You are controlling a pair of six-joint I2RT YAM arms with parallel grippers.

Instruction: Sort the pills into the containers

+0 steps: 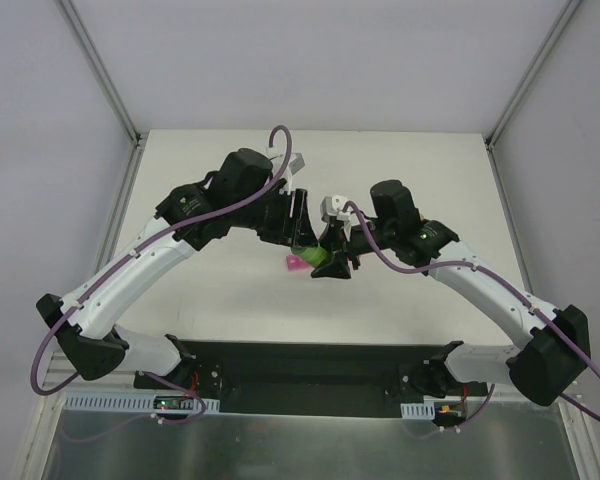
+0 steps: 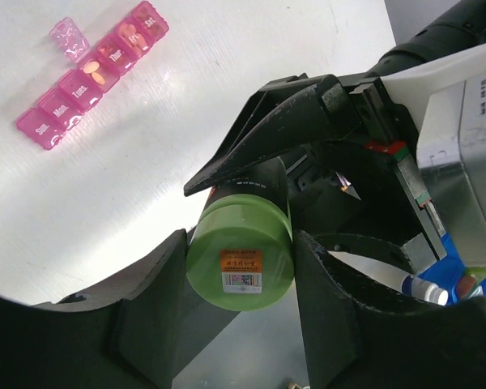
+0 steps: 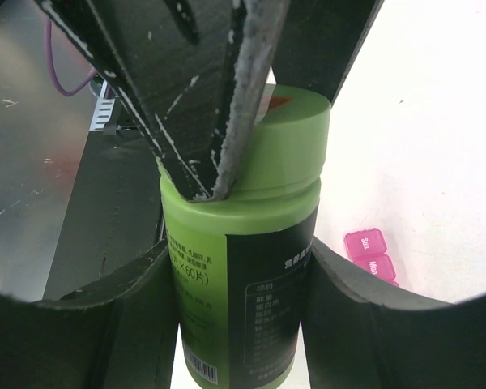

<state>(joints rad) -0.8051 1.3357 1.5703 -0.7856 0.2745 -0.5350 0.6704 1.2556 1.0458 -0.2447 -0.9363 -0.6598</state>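
Pink containers [image 2: 65, 97] lie on the surface [image 2: 194, 105] at ten o'clock of the left wrist view, some holding orange pills [image 2: 93, 71], while the right end effector [image 3: 239, 275] clamps the green bottle [image 3: 251, 332] and the left end effector [image 2: 239, 267] flanks its cap [image 2: 239, 235], grip unclear, so sorting seems unfinished.

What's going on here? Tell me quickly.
The right gripper holds a green bottle by its body above the table. The left gripper straddles the bottle's cap, apparently to unscrew it. The pink pill organiser lies on the table, one lid open.
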